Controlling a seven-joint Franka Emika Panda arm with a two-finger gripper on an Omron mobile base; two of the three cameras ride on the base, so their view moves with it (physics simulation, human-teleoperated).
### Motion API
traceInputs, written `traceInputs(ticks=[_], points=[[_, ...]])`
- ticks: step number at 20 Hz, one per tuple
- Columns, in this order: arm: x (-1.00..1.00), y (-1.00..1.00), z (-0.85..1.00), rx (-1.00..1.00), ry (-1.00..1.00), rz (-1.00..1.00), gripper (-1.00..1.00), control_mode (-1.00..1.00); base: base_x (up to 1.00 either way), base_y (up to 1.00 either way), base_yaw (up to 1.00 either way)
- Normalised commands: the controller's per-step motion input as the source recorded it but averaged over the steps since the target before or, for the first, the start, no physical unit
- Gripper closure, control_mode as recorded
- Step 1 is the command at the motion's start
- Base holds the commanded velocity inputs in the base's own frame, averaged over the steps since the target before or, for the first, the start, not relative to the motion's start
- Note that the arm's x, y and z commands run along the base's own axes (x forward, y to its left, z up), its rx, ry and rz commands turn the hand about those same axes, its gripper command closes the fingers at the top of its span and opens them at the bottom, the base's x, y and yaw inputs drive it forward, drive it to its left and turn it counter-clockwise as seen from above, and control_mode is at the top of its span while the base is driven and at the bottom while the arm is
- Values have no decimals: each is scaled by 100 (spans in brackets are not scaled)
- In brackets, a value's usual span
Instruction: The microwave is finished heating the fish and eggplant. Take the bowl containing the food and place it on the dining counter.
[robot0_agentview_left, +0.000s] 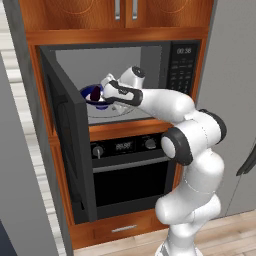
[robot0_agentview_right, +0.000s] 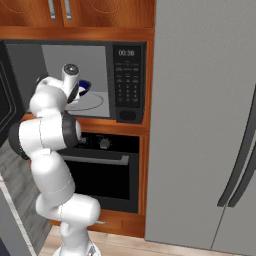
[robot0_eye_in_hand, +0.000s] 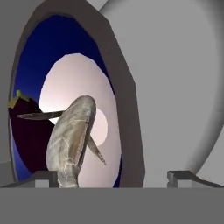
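Gripper (robot0_eye_in_hand: 113, 175): reaches into the microwave; in the hand view its two tips stand wide apart, one on each side of the bowl's rim, with no visible contact, so released rather than clamped.
Fridge (robot0_agentview_right: 200, 125): tall grey door with dark handles, right of the microwave column.
Microwave (robot0_agentview_left: 120, 85): door swung open to the left; light grey cavity with round glass plate (robot0_agentview_right: 92, 104); keypad panel with lit display on the right.
Oven (robot0_agentview_left: 127, 170): black, with knobs and bar handle, directly below the microwave, shut.
Arm (robot0_agentview_left: 190, 145): white, bent at the elbow, forearm stretched left into the cavity.
Bowl (robot0_agentview_left: 93, 95): cobalt blue outside, blue inside with a white bottom, on the glass plate at the cavity's left; partly hidden by the hand.
Eggplant (robot0_eye_in_hand: 28, 131): dark purple, against the bowl's far wall beside the fish, small green stem end at its upper tip.
Fish (robot0_eye_in_hand: 72, 140): pale grey, elongated; in the hand view its long axis runs from the lower edge up towards the bowl's centre, thin fins sticking out to both sides.
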Motion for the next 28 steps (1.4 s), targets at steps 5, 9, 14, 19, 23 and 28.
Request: traceInputs(ticks=[5,9,14,19,23,28], points=[[10,4,-14,-1,3,0,100,-100,0,0,0],[-10,0,0,0,0,0,100,-100,0,0,0],[-56,-4,-1,0,0,0,100,-100,0,0,0],[-99,-26,-1,1,-4,0,100,-100,0,0,0],[-100,-50,0,10,-19,0,100,-100,0,0,0],[-100,-45,34,17,-35,0,100,-100,0,0,0]])
